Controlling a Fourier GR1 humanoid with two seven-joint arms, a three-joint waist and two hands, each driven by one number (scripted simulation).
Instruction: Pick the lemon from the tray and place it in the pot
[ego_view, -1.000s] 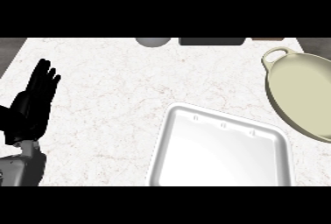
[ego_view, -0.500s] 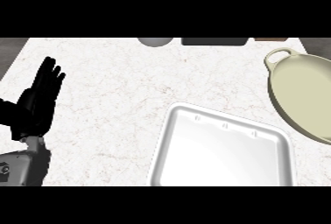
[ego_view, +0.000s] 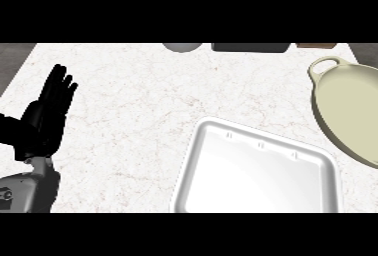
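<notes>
Resting at the desk's left edge, the left hand (ego_view: 46, 120) holds fingers straight; no lemon shows on the tray (ego_view: 193, 185) or in the pot (ego_view: 354, 107), so locating it comes first.

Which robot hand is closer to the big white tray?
Left, the only hand showing. The left hand rests open, left of the tray, apart from it. The right hand isn't in view.

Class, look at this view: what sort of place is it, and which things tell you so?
Probably a kitchen counter: a pale marbled worktop, a white tray and a cream pot with a handle.
</notes>
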